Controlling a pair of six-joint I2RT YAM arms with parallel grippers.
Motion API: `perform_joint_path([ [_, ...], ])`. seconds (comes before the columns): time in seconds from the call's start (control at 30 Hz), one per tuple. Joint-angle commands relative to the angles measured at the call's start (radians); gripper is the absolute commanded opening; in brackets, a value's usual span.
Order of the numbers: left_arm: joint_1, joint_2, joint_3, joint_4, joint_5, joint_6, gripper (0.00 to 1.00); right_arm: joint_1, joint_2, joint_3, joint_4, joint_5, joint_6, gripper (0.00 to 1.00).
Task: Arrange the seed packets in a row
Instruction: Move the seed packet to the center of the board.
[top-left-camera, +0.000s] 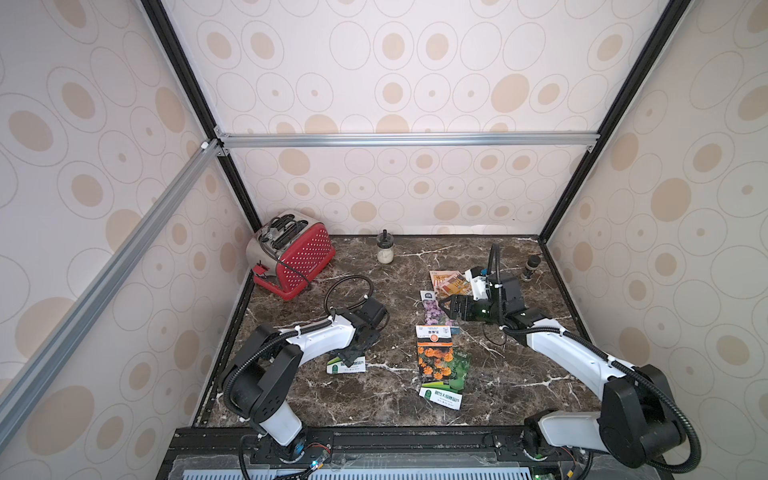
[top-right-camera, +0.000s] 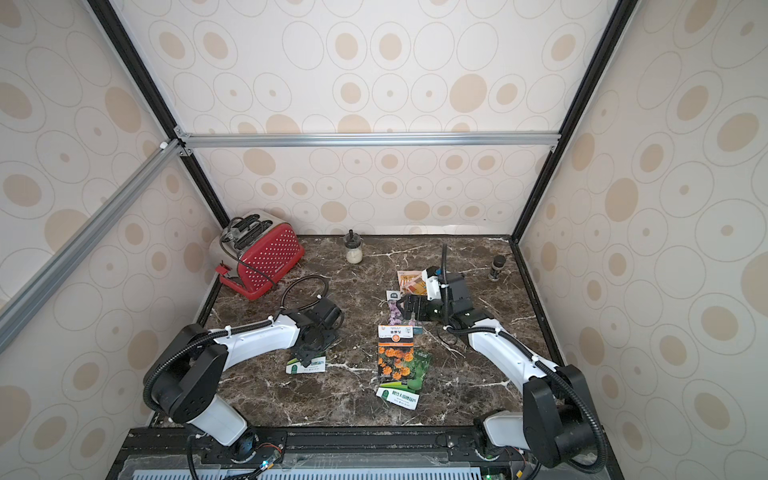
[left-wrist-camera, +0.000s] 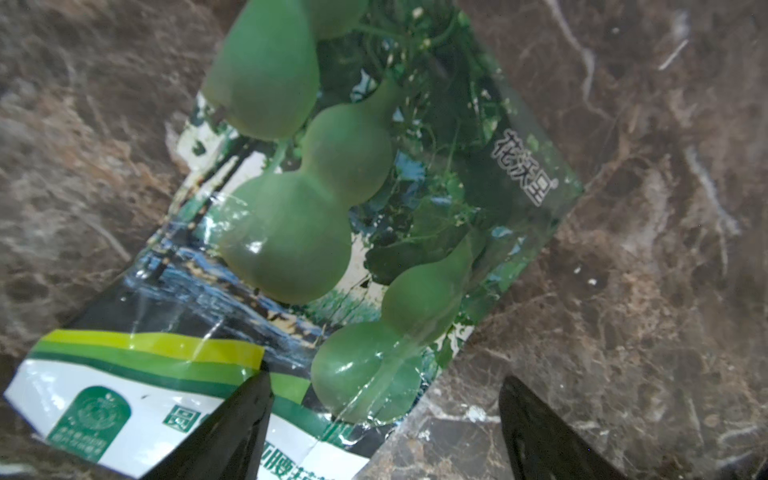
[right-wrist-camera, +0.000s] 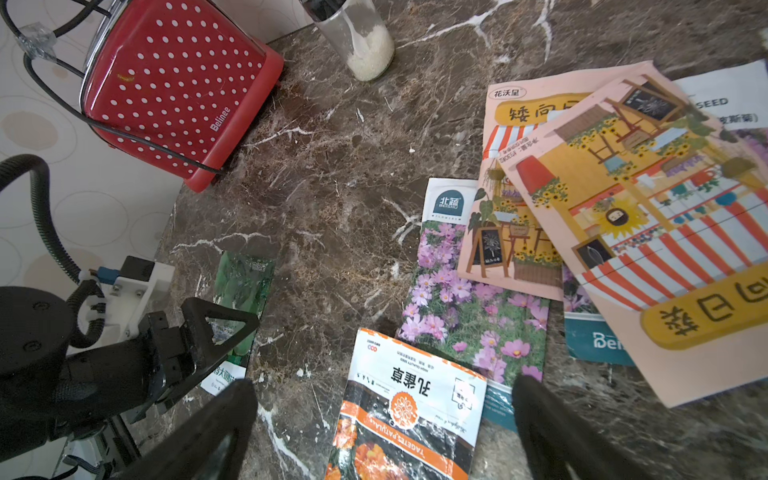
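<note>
The left pincer (left-wrist-camera: 386, 378) stood wide apart, low over the green gourd packet (left-wrist-camera: 332, 208), which lay alone on the desk (left-wrist-camera: 623, 249). Whether a tip touched it I couldn't tell. The right pincer (right-wrist-camera: 384, 384), also apart and empty, hovered above the marigold packet (right-wrist-camera: 411, 415), which lay against the overlapping packets (right-wrist-camera: 648, 232) mid-desk. The row looked barely begun to me; the next move called for nipping one thin edge. I could read "花沃呈", "北蔬 BEISHU", "孔雀草", and "Belinee" on the toaster (right-wrist-camera: 174, 95).

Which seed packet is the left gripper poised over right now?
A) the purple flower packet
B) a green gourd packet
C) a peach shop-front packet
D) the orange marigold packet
B: the left wrist view shows the left gripper, jaws open, directly above the green gourd packet, whose gourd print fills that view.
</note>
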Motion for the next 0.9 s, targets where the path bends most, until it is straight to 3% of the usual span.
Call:
perform_joint_path([
  [0.0, 0.037, 0.012, -0.067, 0.017, 0.006, 0.037, 0.87, 0.006, 0.017, 0.016, -0.008, -0.016, -0.004, 1.0],
  [0.47, 0.269, 0.002, -0.155, 0.098, 0.066, 0.42, 0.84, 0.005, 0.009, 0.011, -0.025, -0.023, -0.01, 1.0],
  [0.7, 0.301, 0.024, -0.099, 0.07, 0.056, 0.555, 0.84, 0.005, 0.014, 0.019, -0.026, -0.028, -0.015, 1.0],
  [0.87, 0.301, -0.058, -0.015, 0.004, 0.015, 0.618, 0.83, 0.004, 0.01, 0.015, -0.021, -0.025, -0.011, 1.0],
])
